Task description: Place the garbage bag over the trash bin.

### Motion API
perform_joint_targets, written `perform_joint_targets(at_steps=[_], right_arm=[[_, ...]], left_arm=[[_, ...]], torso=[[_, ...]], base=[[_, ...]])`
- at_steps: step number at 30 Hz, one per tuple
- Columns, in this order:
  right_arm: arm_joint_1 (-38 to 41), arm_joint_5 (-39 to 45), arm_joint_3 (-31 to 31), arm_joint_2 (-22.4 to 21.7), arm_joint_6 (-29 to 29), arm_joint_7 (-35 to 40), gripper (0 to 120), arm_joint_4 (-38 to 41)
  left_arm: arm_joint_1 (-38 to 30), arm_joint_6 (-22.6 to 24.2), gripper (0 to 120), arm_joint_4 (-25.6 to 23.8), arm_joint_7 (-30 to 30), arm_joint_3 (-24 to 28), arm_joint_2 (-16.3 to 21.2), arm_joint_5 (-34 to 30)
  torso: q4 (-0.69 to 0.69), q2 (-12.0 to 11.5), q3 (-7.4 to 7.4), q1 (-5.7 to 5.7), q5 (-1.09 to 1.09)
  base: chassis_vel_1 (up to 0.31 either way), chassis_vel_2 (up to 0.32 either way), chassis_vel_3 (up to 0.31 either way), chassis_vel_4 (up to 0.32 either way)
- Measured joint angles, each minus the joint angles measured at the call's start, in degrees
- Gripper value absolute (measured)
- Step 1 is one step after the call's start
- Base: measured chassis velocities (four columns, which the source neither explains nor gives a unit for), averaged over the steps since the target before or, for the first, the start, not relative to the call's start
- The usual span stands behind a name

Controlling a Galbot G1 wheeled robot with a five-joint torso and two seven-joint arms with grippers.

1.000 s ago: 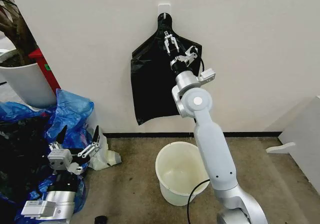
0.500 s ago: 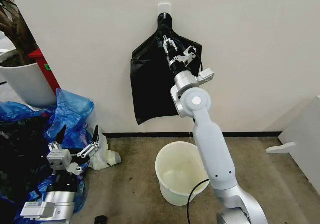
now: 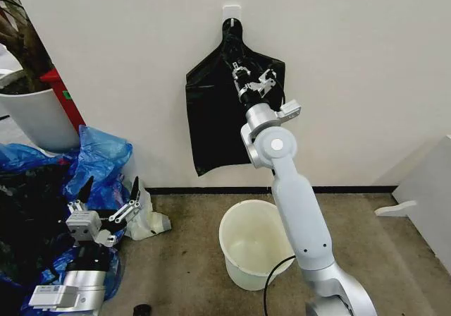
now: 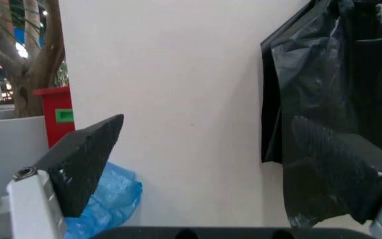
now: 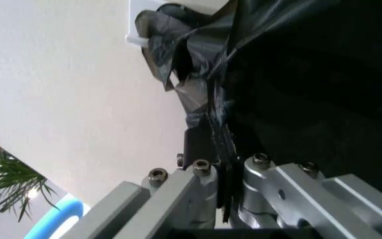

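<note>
Since the earlier head views, our right gripper [image 3: 242,71] has drawn down and closer to the bag's middle, and its fingers, spread a second ago, now sit pinched together on the garbage bag [image 3: 211,111]. In the right wrist view the fingers [image 5: 208,144] meet with black film caught between them, just below the bunched neck of the bag. We see the garbage bag hanging flat against the wall from a white hook [image 3: 231,10], its neck gathered at the hook and its body fanning out below. Our right arm rises from the lower edge of the head view, passing over the trash bin [image 3: 254,244], which stands upright on the floor directly beneath the bag, its mouth open and bare.

Our left gripper [image 3: 107,202] is parked low at the left, fingers spread wide apart and holding nothing, above a heap of blue plastic bags [image 3: 99,157]. Behind that heap stands a white planter pot [image 3: 39,118].
</note>
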Motion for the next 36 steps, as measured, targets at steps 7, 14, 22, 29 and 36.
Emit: perform_joint_targets(at_steps=[7,14,22,29,36], right_arm=[[-3.3,0.1,-1.2,0.0,0.0,0.1,0,2.9],[-6.9,-0.2,-2.3,0.0,-0.1,0.1,0,5.5],[-12.2,-1.3,-3.2,0.0,-0.2,-0.2,0,8.0],[-16.7,-2.2,-3.3,-0.6,-0.4,-1.0,0,9.5],[-20.7,-2.6,-3.1,-1.2,-0.5,-1.3,0,11.0]], left_arm=[[0.0,-0.4,100,0.2,0.4,0.3,-0.6,1.0],[0.1,-0.5,100,0.2,0.6,0.4,-0.7,1.2],[0.2,-0.7,100,0.4,0.8,0.6,-0.9,1.4],[0.2,-0.8,100,0.4,0.9,0.7,-1.2,1.5],[0.2,-0.9,100,0.6,1.0,0.8,-1.3,1.7]], torso=[[0.0,0.0,0.0,0.0,0.0],[0.0,0.0,0.0,0.0,0.0],[0.0,0.0,0.0,0.0,0.0],[0.0,0.0,0.0,0.0,0.0],[0.0,0.0,0.0,0.0,0.0]], base=[[0.0,0.0,0.0,0.0],[0.0,0.0,0.0,0.0],[0.0,0.0,0.0,0.0],[0.0,0.0,0.0,0.0],[0.0,0.0,0.0,0.0]])
